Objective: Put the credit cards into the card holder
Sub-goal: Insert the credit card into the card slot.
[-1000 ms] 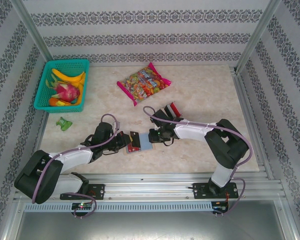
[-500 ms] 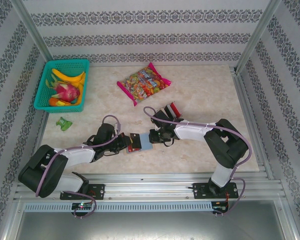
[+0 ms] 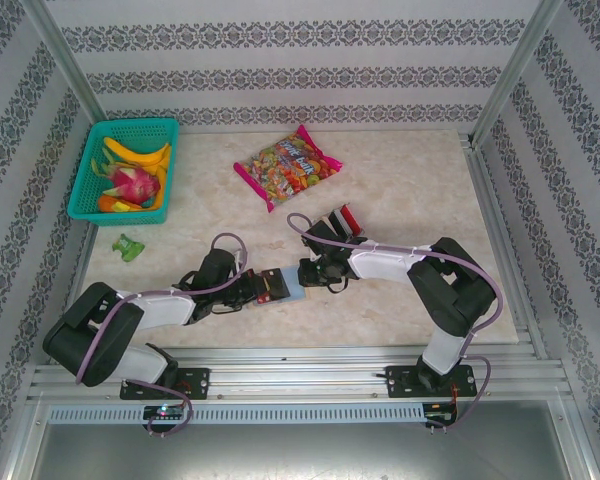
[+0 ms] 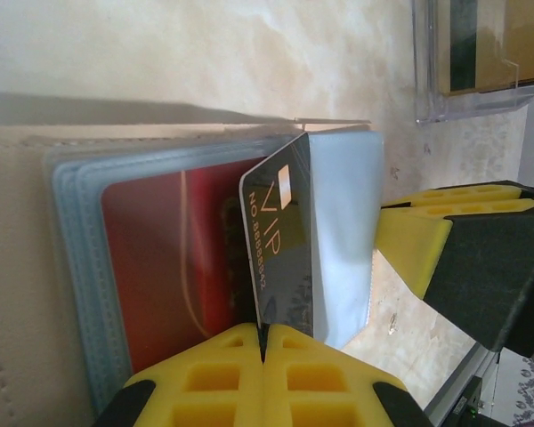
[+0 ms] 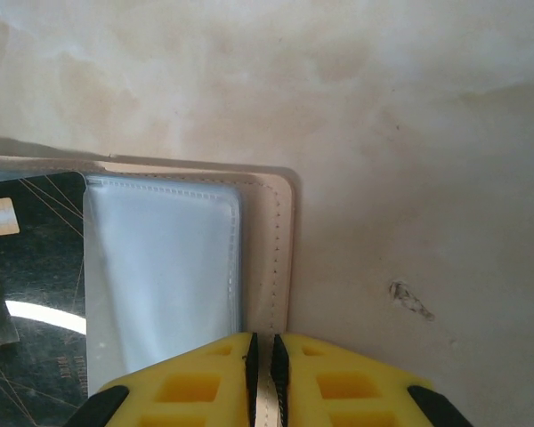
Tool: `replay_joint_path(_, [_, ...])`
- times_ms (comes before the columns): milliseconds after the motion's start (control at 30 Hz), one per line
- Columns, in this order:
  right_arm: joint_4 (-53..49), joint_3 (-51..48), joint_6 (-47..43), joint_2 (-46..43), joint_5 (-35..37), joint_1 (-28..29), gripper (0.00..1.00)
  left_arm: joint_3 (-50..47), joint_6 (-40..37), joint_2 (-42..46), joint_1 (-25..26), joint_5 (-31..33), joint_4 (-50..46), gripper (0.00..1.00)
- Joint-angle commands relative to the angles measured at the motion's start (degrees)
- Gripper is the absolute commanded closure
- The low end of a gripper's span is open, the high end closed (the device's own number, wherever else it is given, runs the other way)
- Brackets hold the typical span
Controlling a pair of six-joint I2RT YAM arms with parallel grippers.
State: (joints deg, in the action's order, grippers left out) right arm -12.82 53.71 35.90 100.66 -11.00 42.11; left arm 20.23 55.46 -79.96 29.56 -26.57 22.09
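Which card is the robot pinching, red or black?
The black VIP card, clamped between the jaws of the left gripper; the red card lies inside a clear sleeve.

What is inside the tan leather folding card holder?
The tan leather card holder has clear plastic sleeves; one holds a red plastic card. The black VIP card, gripped by the left pincer, covers part of the red card. Contents of the sleeves beneath are hidden.

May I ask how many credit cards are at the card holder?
2: red card in a sleeve; black VIP card over it, in the left gripper. Others may be hidden.
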Motion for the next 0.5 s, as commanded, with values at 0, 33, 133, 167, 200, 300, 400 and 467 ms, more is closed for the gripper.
replay_joint_path(0, [-0.54,-1.43,0.79,2.9,-0.2,-0.01,0.81,0.63,-1.75,1.39,1.2,-0.7,-2.21,1.0])
replay_joint_path(33, [-0.63,-1.44,0.73,2.87,-0.12,0.0,0.81,0.44,-2.16,1.97,1.35,-1.06,-2.14,1.0])
replay_joint_path(133, [-0.66,-1.45,0.75,2.94,-0.15,-0.08,0.81,1.43,-4.27,3.01,1.4,-1.76,-5.73,1.0])
replay_joint_path(167, [-0.71,-1.39,0.68,2.96,-0.12,-0.1,0.81,1.7,-4.99,3.38,1.4,-1.88,-7.07,1.0])
replay_joint_path(200, [-0.63,-1.4,0.67,2.95,-0.13,-0.1,0.81,2.09,-6.11,3.99,1.39,-1.73,-9.24,1.0])
replay_joint_path(300, [-0.87,-1.27,0.6,2.92,-0.03,-0.14,0.81,2.34,-7.31,5.08,1.33,-1.18,-11.62,1.0])
replay_joint_path(400, [-0.93,-1.23,0.4,2.91,-0.15,-0.1,0.81,2.89,-7.43,4.35,1.43,-0.4,-11.68,1.0])
replay_joint_path(467, [-0.89,-1.16,0.55,3.01,-0.24,-0.11,0.81,3.0,-6.71,2.74,1.38,-0.53,-9.2,1.0])
